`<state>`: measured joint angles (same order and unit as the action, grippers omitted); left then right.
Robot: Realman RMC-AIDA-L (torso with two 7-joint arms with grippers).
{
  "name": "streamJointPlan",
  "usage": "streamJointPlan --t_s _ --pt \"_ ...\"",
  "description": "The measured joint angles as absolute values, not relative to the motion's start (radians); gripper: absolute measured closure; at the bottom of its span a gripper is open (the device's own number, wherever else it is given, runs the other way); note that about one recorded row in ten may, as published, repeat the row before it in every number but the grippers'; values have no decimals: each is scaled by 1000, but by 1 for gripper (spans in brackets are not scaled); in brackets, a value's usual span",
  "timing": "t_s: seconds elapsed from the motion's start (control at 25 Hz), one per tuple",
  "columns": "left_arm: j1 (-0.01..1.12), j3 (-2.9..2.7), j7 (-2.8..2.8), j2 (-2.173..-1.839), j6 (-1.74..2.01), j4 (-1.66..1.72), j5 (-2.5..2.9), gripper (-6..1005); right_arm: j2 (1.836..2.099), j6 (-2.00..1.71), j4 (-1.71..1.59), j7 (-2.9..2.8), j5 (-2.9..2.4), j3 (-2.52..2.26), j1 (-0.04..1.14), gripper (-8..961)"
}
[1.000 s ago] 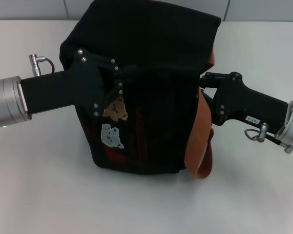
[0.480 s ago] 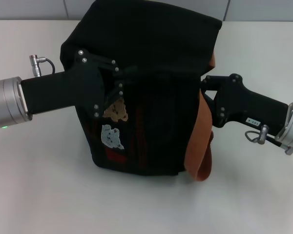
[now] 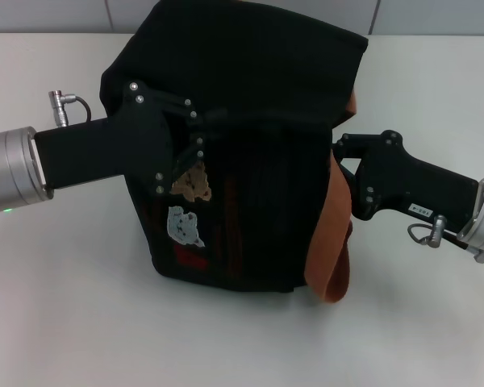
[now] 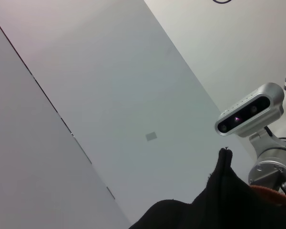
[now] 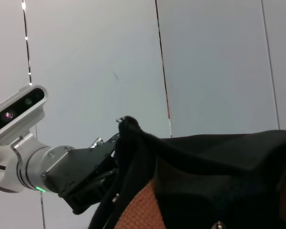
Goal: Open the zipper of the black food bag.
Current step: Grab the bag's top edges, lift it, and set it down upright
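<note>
Presently, item by item, from my left across to my right.

Left gripper: pressed into the patched side of the black food bag, up near its top edge, just above the tan bear patch. My fingers are sunk in black fabric; they are pinched, but I cannot tell whether they have cloth between them.

Black food bag: stands on the white table between my two arms, its top slumped toward the far side. White bear patch and a red patch below it face the head camera.

Zipper: not made out in any view. Black on black; no silver tab shows. I judge the bag not visibly opened, since no gap or interior appears, so the pull itself seems wholly left to do.

Orange-brown strap: hangs down the bag's right side, looping toward the table.

Right gripper: tip against the bag's upper right edge by the strap. Fingers pinched likewise, on the bag.

Progress, by my estimate: both arms braced at the bag, opening not begun.
</note>
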<state>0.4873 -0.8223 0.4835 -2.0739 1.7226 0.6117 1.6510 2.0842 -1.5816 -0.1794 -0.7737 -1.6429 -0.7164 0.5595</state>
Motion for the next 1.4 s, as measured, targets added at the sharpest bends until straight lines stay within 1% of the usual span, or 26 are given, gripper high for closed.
streamJointPlan --t_s 0.8,1.4 --pt "471 -811 489 -2071 1733 610 1600 924 2084 -1522 -174 -772 -1644 -716 549 858" --pt "436 -761 489 -2066 1725 609 1510 923 2085 -1460 -172 -772 -1645 -716 501 859"
